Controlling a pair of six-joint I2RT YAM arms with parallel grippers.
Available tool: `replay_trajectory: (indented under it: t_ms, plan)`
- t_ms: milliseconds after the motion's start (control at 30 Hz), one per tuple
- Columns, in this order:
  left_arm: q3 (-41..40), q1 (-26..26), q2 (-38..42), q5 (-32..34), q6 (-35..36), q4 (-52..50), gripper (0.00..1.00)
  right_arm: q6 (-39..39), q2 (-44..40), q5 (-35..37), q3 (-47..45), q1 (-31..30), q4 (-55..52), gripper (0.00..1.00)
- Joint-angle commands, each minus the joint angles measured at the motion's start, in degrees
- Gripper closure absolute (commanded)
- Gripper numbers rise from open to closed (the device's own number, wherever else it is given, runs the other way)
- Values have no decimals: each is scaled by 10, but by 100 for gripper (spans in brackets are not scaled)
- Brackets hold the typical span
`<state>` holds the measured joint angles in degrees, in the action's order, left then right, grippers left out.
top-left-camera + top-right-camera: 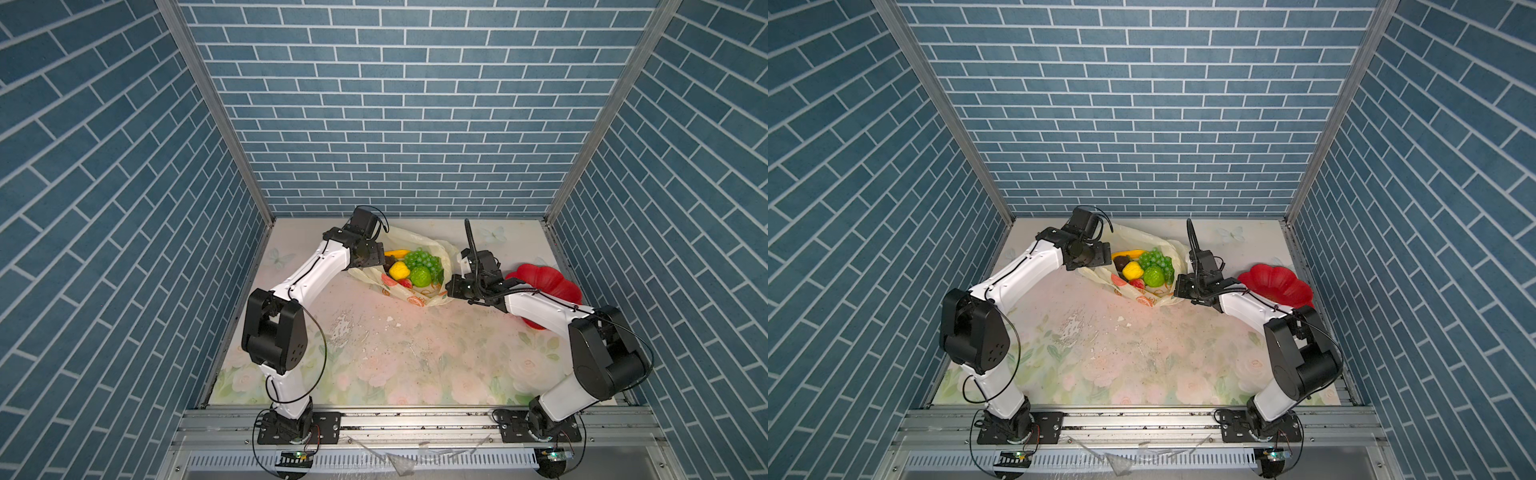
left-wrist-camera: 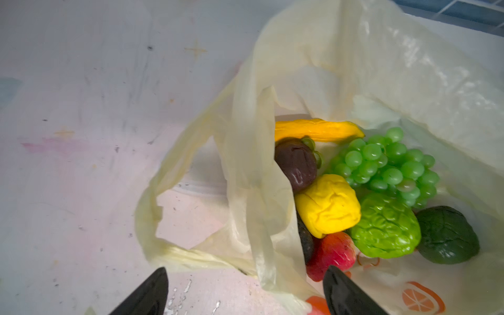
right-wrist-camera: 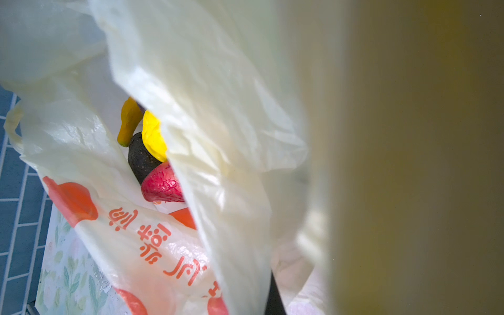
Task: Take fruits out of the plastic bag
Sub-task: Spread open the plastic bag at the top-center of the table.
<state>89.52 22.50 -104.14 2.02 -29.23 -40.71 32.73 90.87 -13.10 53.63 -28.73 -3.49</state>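
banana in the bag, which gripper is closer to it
Left. The left gripper is open just beside the banana at the plastic bag mouth; the right gripper grips the bag's opposite edge, farther away.

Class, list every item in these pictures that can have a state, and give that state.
Thin pale-yellow translucent plastic bag: mouth open, lying on the floral-printed table.
Small colourful toy fruits: all those visible are inside the bag.
Red flower-shaped plate: nothing on its visible part.
Left gripper: open, holding nothing.
Right gripper: shut on the bag's edge.
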Motion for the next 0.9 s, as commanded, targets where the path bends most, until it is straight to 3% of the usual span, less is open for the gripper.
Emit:
replay_trajectory:
  t_ms: [0, 133, 200, 400, 500, 600, 733, 800, 867]
  plan:
    - [-26, -5, -48, -100, -12, 66, 10, -18, -1, -20, 16, -4, 21, 100]
    - [-63, -5, -39, -126, -27, 111, 15, -16, -2, -18, 7, -4, 21, 100]
    - [-69, -6, -43, -122, -25, 101, 22, -7, -4, -24, -2, -4, 32, 100]
    - [-192, -22, 6, -143, -59, 188, 76, 68, 2, -97, -49, 40, 126, 100]
    - [-269, -45, 46, -140, -84, 245, 90, 125, 7, -124, -87, 79, 206, 100]
    - [-304, -52, 69, -150, -77, 282, 94, 142, 12, -107, -92, 85, 225, 100]
    - [-281, -32, 59, -163, -44, 261, 97, 139, 20, -97, -76, 79, 209, 100]
    - [-282, -26, 63, -155, -39, 261, 97, 114, 6, -67, -69, 76, 163, 79]
    - [-285, -24, 68, -144, -37, 257, 98, 81, -22, -5, -58, 71, 88, 66]
